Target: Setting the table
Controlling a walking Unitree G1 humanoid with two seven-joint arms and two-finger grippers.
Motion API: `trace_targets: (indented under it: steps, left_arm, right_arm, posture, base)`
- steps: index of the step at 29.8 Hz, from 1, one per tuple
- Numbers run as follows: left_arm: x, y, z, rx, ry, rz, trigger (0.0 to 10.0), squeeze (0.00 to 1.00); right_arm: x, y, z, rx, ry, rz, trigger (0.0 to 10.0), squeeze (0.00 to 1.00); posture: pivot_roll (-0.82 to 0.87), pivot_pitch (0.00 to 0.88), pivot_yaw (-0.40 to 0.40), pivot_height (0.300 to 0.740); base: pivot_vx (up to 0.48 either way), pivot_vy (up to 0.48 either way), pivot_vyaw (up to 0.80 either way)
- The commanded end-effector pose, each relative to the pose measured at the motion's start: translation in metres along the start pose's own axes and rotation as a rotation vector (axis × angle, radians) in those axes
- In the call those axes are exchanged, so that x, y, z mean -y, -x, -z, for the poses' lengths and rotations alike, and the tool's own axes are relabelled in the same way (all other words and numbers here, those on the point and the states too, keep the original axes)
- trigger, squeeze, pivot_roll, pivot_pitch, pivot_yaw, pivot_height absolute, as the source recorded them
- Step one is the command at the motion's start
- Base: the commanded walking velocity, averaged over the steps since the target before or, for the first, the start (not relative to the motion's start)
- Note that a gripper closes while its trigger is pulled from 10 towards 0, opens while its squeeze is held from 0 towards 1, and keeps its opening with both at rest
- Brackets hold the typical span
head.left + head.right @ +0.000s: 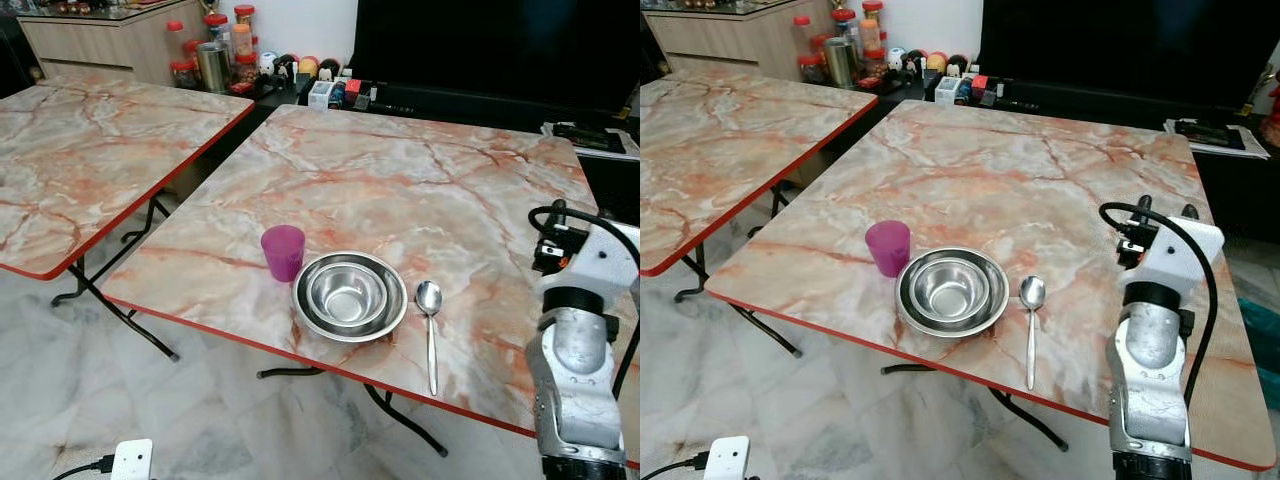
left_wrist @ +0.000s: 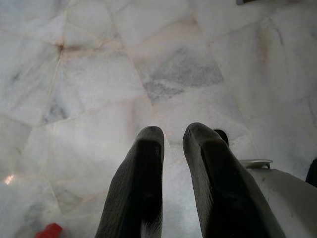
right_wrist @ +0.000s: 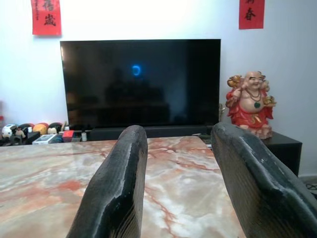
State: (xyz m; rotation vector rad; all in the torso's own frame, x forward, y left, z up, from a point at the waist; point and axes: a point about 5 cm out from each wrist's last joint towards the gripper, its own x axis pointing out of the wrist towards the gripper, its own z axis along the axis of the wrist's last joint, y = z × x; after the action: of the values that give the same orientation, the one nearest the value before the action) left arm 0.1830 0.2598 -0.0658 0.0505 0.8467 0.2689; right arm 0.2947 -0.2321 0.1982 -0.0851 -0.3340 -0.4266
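Three items line the table's near edge—purple cup, nested steel bowls, spoon—while both grippers, left gripper and right gripper, hold nothing, fingers parted.

The left gripper points down at a pale marble floor of irregular slabs with thin seams, one grey-veined patch and a brownish stain at a joint. Its two black fingers stand slightly apart with a narrow gap between them, nothing held. A small red object lies on the floor near one finger. A pale rounded part sits beside the other finger.
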Motion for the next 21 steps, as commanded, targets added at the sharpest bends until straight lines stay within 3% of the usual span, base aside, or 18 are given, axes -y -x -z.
trace_targets:
  steps: [1,21]
  left_arm:
    - [-0.004,0.002,0.005,-0.013,0.002,-0.004,10.0,0.00]
    - [-0.006,0.002,0.007,-0.020,-0.006,-0.004,10.0,0.00]
  right_arm:
    - [-0.003,-0.001,0.001,-0.008,-0.005,-0.012,10.0,0.00]
    - [0.022,-0.004,0.017,-0.096,0.005,0.073,10.0,0.00]
  posture:
    - [-0.01,0.081,-0.009,0.740]
    - [-0.02,0.048,-0.013,0.740]
  base:
    - [0.000,0.247,0.00]
    - [0.000,0.250,-0.04]
